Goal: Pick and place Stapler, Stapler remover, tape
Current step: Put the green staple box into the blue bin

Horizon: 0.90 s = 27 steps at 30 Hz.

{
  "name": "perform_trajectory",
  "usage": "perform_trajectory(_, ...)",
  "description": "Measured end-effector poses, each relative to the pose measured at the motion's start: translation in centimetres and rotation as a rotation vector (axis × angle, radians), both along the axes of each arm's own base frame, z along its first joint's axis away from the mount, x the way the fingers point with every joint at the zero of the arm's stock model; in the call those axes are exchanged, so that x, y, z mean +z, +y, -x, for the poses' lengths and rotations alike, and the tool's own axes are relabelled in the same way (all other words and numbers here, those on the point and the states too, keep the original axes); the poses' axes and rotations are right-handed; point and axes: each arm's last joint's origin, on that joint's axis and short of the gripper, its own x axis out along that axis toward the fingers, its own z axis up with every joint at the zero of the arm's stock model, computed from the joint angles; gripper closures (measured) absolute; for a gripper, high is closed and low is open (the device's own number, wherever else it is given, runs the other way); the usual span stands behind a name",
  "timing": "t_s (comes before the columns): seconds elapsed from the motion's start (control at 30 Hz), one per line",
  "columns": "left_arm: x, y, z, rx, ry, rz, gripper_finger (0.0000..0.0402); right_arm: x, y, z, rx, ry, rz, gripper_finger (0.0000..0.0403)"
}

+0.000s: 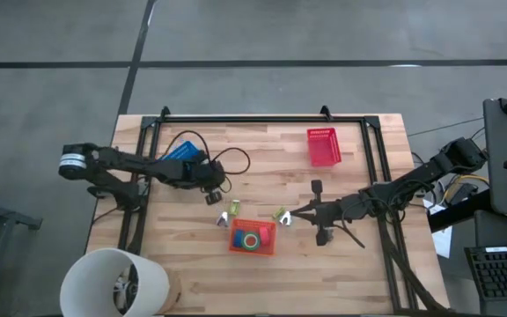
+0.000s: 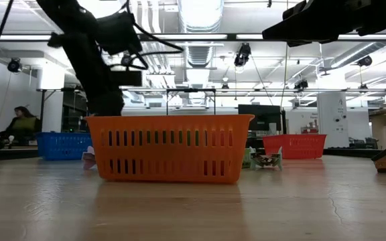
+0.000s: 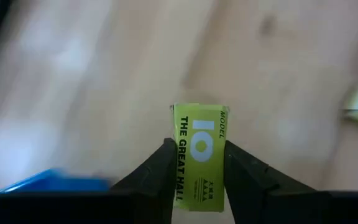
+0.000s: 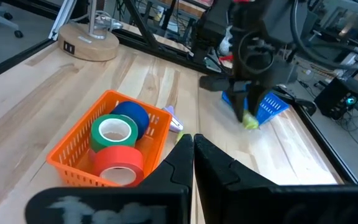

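On the wooden table (image 1: 183,264), the orange basket (image 1: 253,238) holds green tape (image 4: 114,132) and red tape (image 4: 118,163); a blue roll (image 4: 131,115) sits partly hidden behind. Left gripper (image 3: 196,163) clamps a yellow-green staple box (image 3: 199,155), its lower end hidden. Right gripper (image 4: 193,146) closed, empty.

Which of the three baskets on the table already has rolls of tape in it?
The orange basket, nearest the front edge. It holds a green roll and a red roll; no tape shows in the blue basket or red basket.
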Motion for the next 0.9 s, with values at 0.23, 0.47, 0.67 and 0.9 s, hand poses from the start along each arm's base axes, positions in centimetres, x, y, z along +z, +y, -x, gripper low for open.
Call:
perform_trajectory(0.23, 1.9, 0.4, 2.4, 0.182, 0.009, -0.185, 0.0282, 0.0, 0.0, 0.0, 0.0, 0.001, -0.001, 0.0394)
perform_trajectory(0.47, 2.5, 1.2, 5.4, 0.504, 0.021, -0.251, 0.0282, -0.2, 0.0, 0.1, 0.0, 0.006, 0.0, 0.0394)
perform_trajectory(0.67, 2.1, 2.4, 6.4, 0.683, 0.022, -0.13, 0.027, -0.2, 0.0, 0.1, 0.0, 0.005, -0.001, 0.0394)
perform_trajectory(0.9, 1.8, 3.0, 6.4, 0.74, 0.023, -0.093, 0.0265, -0.3, 0.0, 0.1, -0.005, 0.007, -0.018, 0.0394)
